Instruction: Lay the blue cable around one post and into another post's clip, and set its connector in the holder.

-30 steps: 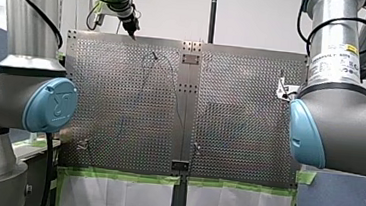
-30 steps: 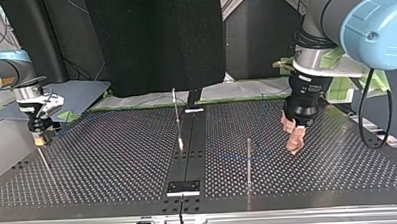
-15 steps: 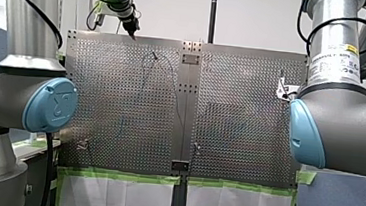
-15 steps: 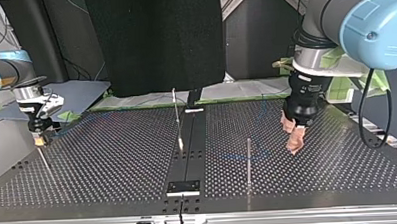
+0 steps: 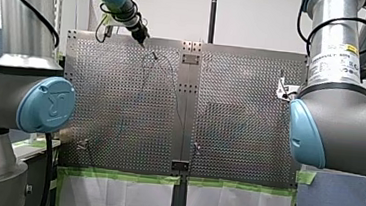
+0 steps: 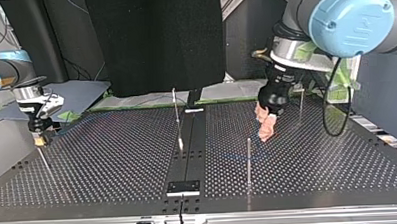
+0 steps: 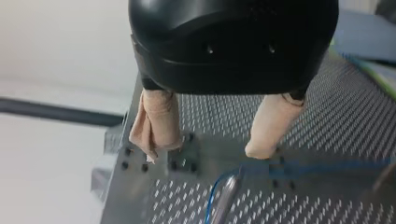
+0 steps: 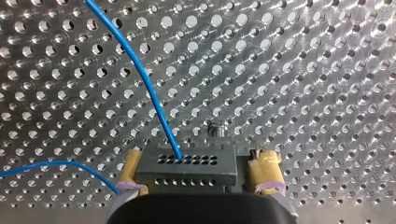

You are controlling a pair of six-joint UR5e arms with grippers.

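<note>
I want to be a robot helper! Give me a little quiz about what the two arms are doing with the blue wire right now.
1. Pick one. The right jaws hold: A) a dark grey connector block with small holes, the thin blue cable plugged into it; B) a metal post; C) nothing.
2. True or false: the left jaws are shut on the thin blue cable.
3. Fill the gap: the right jaws' pads are ____.
Key: 1 A. 2 false: they are open, with nothing between them. 3 yellow.
</note>
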